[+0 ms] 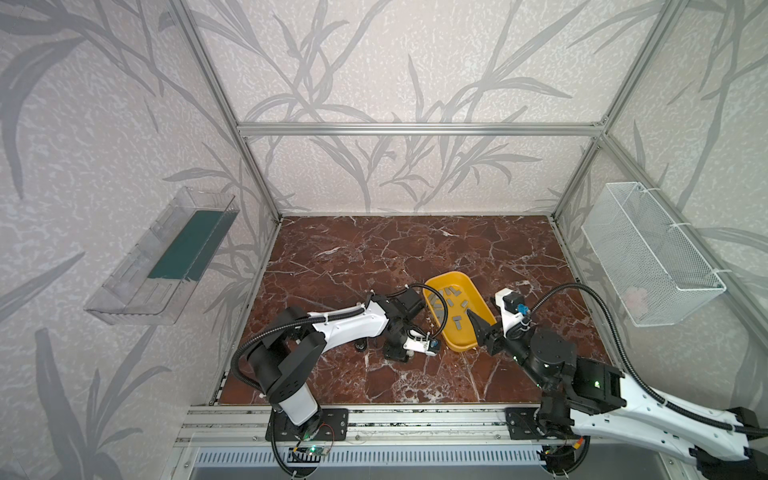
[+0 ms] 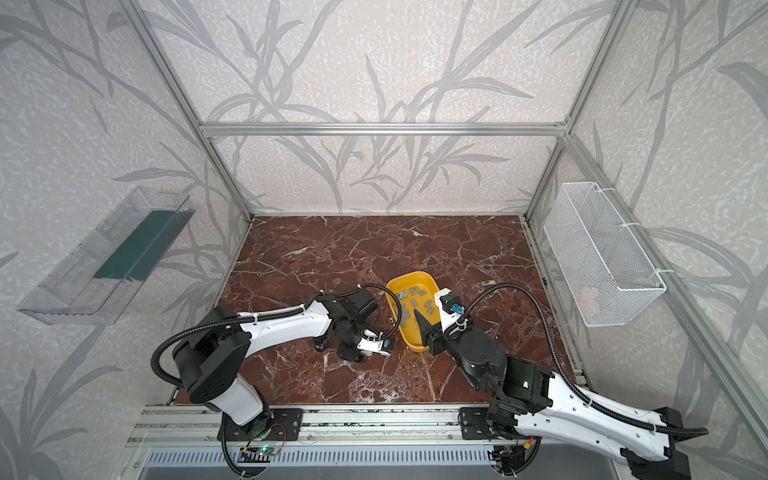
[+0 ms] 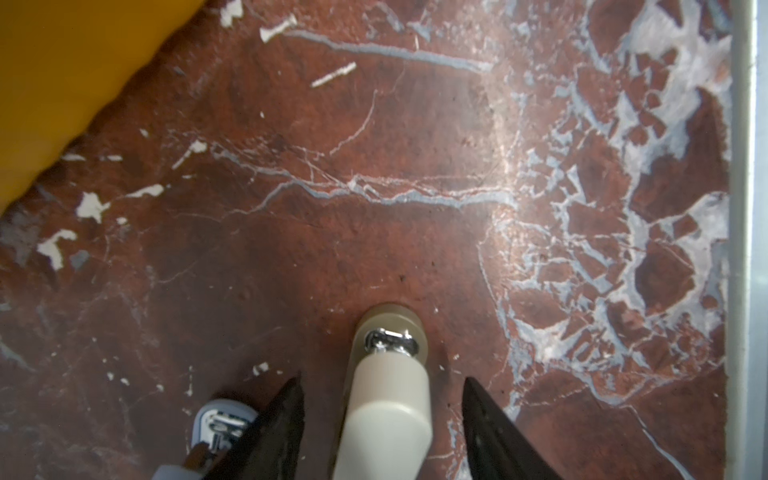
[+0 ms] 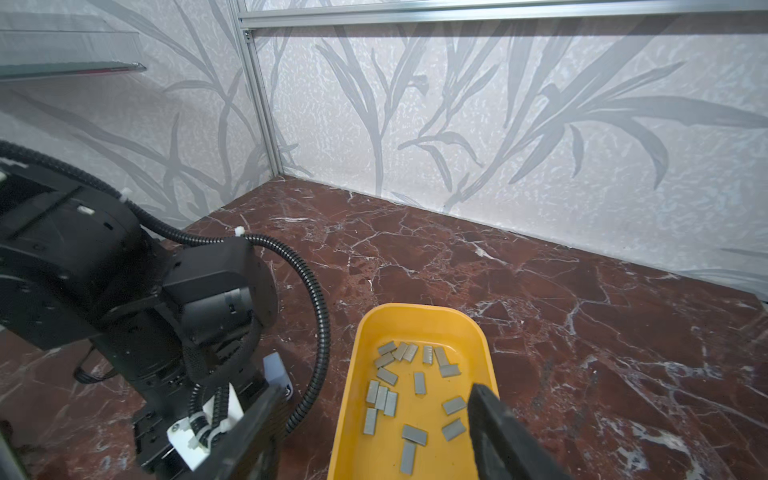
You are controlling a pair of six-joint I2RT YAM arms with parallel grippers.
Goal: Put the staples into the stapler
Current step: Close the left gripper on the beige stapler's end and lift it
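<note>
Several grey staples (image 4: 390, 403) lie loose in a yellow tray (image 4: 353, 374), which shows in both top views (image 1: 451, 275) (image 2: 411, 275). My right gripper (image 4: 376, 388) hangs open over the tray's near end (image 1: 482, 328), with nothing between its fingers. A cream stapler (image 3: 386, 399) lies on the marble floor between the fingers of my left gripper (image 3: 381, 380). That gripper is open, with a gap on each side of the stapler. A light blue stapler (image 3: 220, 417) lies just outside one left finger and also shows in the right wrist view (image 4: 276, 370).
The tray's corner (image 3: 62, 83) is close to my left gripper. A clear plastic shelf (image 1: 166, 257) hangs on the left wall and a white wire basket (image 1: 652, 257) on the right wall. An aluminium rail (image 1: 415, 415) borders the floor at the front.
</note>
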